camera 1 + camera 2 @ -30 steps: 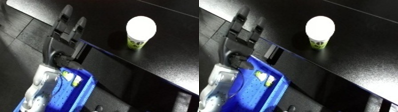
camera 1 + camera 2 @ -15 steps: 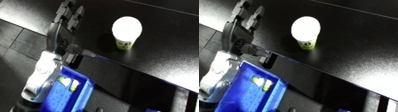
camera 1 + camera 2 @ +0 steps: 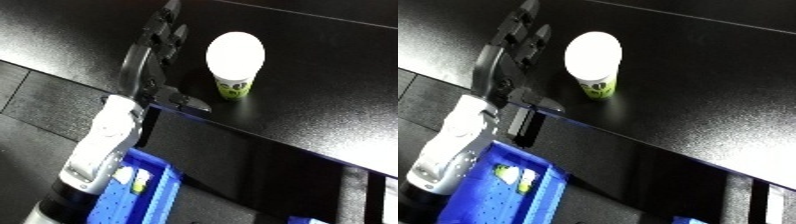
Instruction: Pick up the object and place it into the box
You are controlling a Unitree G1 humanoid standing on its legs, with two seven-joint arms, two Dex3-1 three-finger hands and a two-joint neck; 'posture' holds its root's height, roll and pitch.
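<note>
- My left robot hand [image 3: 153,55] reaches out over the black counter [image 3: 338,85], fingers [image 3: 167,20] stretched straight toward 12 o'clock and spread a little, holding nothing.
- My thumb [image 3: 187,102] sticks out to the side toward 4 o'clock, low near the counter's front edge.
- The object, a cup [image 3: 234,64] with a bright white lid and a green and white label on its side, stands upright on the counter.
- The cup sits at about 3 o'clock from my fingers, just beside them with a dark gap of counter between; I am not touching it.
- My white and silver forearm [image 3: 105,145] runs from the wrist down toward 7 o'clock, crossing the counter's front edge and leaving the view at the lower left corner.
- The blue bin [image 3: 505,197] lies below the counter's front edge, at about 6 o'clock from my robot hand and well apart from the cup.
- Inside the bin, small white and yellow-green items [image 3: 516,176] lie close to my forearm; I cannot tell what they are.
- Part of the bin is hidden behind my forearm.
- The counter's front face [image 3: 258,175] drops dark and glossy between the cup above and the bin below.
- A pale glare spreads over the counter top at 3 to 4 o'clock from the cup.
- My right robot hand shows in neither view.
</note>
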